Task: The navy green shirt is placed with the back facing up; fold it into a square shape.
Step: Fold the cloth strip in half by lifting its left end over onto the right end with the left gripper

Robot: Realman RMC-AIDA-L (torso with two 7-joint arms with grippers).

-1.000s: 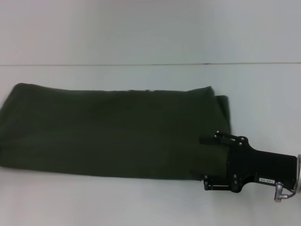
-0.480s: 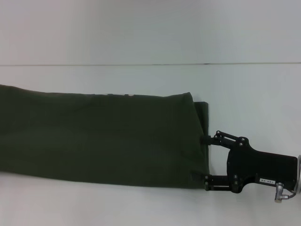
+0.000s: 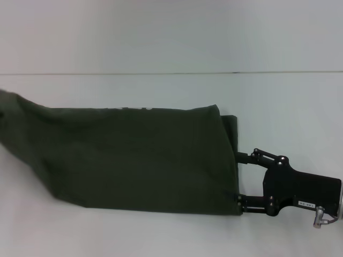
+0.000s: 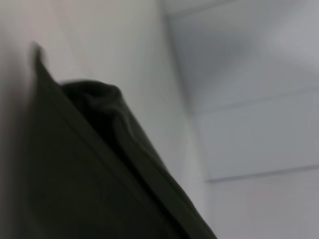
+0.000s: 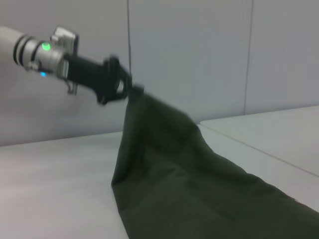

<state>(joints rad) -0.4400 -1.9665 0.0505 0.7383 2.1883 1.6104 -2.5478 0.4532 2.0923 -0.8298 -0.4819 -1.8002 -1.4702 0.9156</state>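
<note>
The navy green shirt [image 3: 134,160] lies as a long folded band across the white table [image 3: 289,101], plain side up. Its left end rises off the table toward the head view's left edge. In the right wrist view my left gripper [image 5: 130,89] is shut on that raised end of the shirt [image 5: 199,189], holding it above the table. The left wrist view shows dark shirt fabric [image 4: 89,174] close up at its lower left. My right gripper [image 3: 239,179] stands open at the shirt's right edge, its two fingers spread wide and resting low by the cloth.
A pale wall [image 3: 161,32] stands behind the table's far edge. Bare white tabletop shows in front of the shirt and to its right, around the right arm's black body [image 3: 300,193].
The shirt first slid left, out from under the right gripper. Now its left end has been lifted, so the left part slopes upward. The right gripper has shifted slightly right.
</note>
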